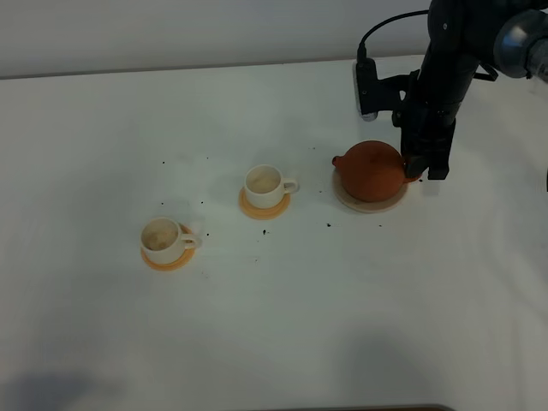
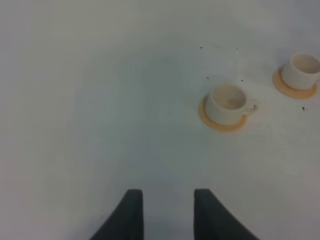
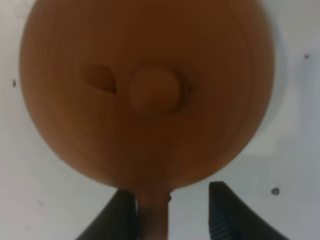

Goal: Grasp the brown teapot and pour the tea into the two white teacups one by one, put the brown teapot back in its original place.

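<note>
No legible text, label, brand or number anywhere

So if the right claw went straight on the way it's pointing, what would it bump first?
Probably the handle of the brown teapot: it sits between the open fingers of the right gripper, close against one. Below that lies the beige coaster, though depth is hard to judge.

The brown teapot [image 3: 146, 95] looks blurred, handle [image 3: 152, 217] cropped.
</note>
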You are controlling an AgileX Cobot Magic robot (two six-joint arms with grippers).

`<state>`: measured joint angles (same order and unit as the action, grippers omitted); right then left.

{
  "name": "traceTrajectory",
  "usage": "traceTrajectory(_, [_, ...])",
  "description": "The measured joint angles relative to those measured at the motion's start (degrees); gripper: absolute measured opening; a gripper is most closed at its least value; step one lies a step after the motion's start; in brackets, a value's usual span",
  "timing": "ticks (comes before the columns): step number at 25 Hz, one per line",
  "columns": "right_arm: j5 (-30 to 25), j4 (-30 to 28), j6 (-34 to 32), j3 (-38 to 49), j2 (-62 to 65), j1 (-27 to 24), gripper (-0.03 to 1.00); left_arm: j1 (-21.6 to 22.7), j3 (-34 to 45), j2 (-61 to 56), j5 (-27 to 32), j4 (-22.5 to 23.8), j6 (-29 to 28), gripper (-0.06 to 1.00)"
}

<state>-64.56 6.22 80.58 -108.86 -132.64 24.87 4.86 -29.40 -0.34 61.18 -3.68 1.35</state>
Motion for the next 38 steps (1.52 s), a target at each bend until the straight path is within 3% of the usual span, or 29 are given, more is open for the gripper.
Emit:
traceTrajectory(12, [0.17, -1.23, 0.00, 0.00, 0.00, 0.98, 0.09, 0.00, 0.00, 0.00, 0.00, 0.00, 0.00, 0.25])
traceTrajectory(38, [-1.39, 0.47, -0.54, 0.00, 1.56, 1.19, 0.09, 0.00, 0.00, 0.00, 0.00, 0.00, 0.00, 0.25])
